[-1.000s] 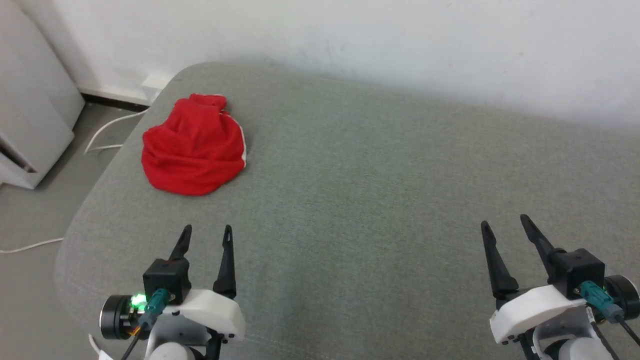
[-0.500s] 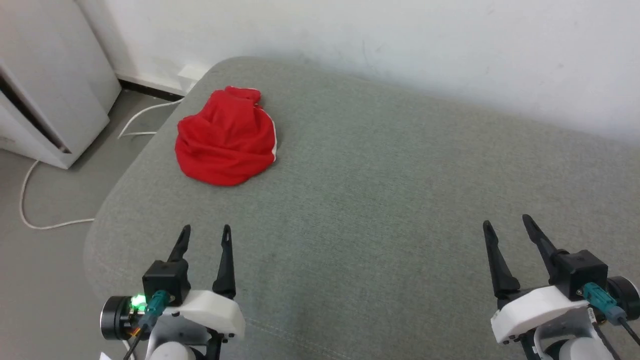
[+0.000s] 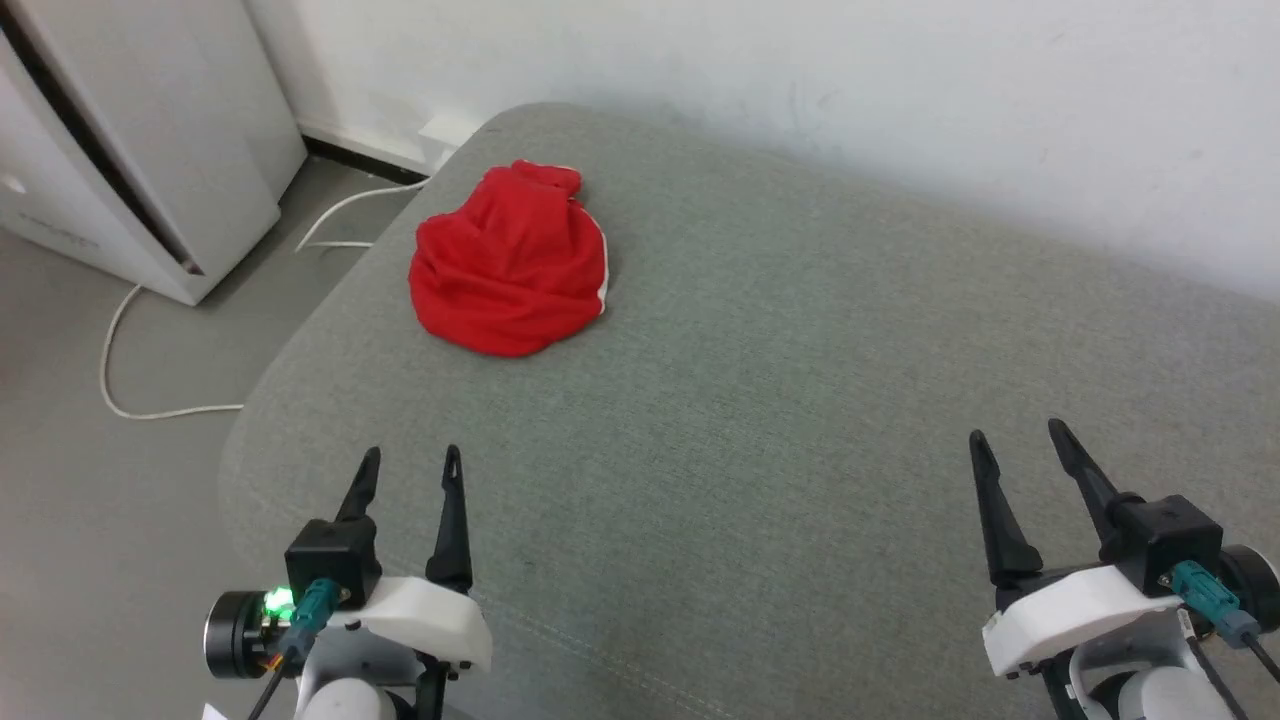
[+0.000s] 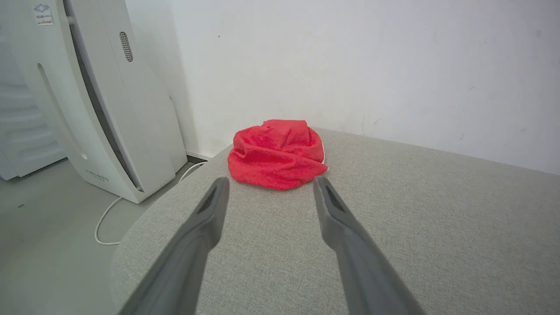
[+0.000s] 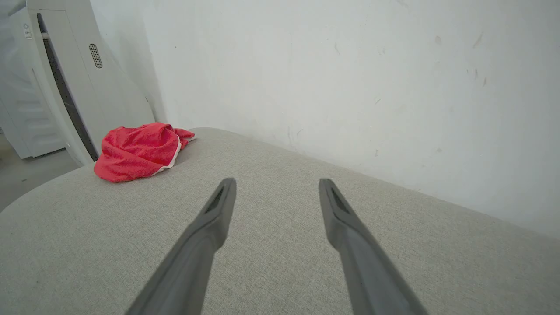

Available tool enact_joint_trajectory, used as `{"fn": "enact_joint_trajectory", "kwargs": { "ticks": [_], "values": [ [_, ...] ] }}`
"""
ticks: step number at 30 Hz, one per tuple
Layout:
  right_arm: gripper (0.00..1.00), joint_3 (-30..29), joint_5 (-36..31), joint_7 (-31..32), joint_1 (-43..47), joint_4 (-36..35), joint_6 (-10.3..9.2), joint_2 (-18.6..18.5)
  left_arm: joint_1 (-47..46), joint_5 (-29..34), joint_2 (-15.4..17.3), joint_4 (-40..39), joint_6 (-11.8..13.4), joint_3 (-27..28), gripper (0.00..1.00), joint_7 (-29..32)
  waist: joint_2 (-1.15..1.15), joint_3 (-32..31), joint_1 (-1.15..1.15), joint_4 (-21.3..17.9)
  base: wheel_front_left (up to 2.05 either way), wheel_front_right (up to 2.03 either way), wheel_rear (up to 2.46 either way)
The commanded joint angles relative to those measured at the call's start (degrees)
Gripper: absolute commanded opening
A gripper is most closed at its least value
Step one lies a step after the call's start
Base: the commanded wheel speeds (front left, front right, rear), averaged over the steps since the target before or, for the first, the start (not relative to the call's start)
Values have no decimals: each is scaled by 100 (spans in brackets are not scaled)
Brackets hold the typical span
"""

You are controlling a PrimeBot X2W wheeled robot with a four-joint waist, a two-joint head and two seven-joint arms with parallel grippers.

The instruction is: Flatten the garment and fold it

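Note:
The garment (image 3: 508, 265) is a crumpled bright red heap with a thin white stripe along one side, lying at the far left corner of the grey cushioned surface (image 3: 780, 400). Its print is hidden in the folds. From the left wrist the garment (image 4: 276, 154) sits straight ahead beyond the fingers; from the right wrist the garment (image 5: 139, 151) lies far off to the left. My left gripper (image 3: 412, 462) hovers open near the front edge, well short of the heap. My right gripper (image 3: 1015, 436) is open too, far to the right, holding nothing.
A white appliance (image 3: 130, 150) stands on the floor left of the cushion, with a white cable (image 3: 140, 340) trailing across the grey floor. A white wall (image 3: 800, 90) runs right behind the cushion. The cushion's rounded left edge (image 3: 270, 400) drops off close to the garment.
The whole head view has swung left, so the camera has moved: the garment now appears further right and more of the appliance has come into the picture. Both grippers stay open in the same pose.

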Motion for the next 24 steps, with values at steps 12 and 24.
{"fn": "enact_joint_trajectory", "kwargs": {
  "ticks": [12, 24],
  "values": [
    [100, 4, 36, -168, -115, 73, -9, 14, -137, -131, 77, 173, 149, -81, 100, -184, 1, 40, 0, 429, 0, 0, 0],
    [100, -23, 43, -248, -135, 103, -10, 16, -166, -244, 95, 282, 256, -131, 100, -328, 1, 45, 0, 739, 0, 0, 0]
  ]
}}
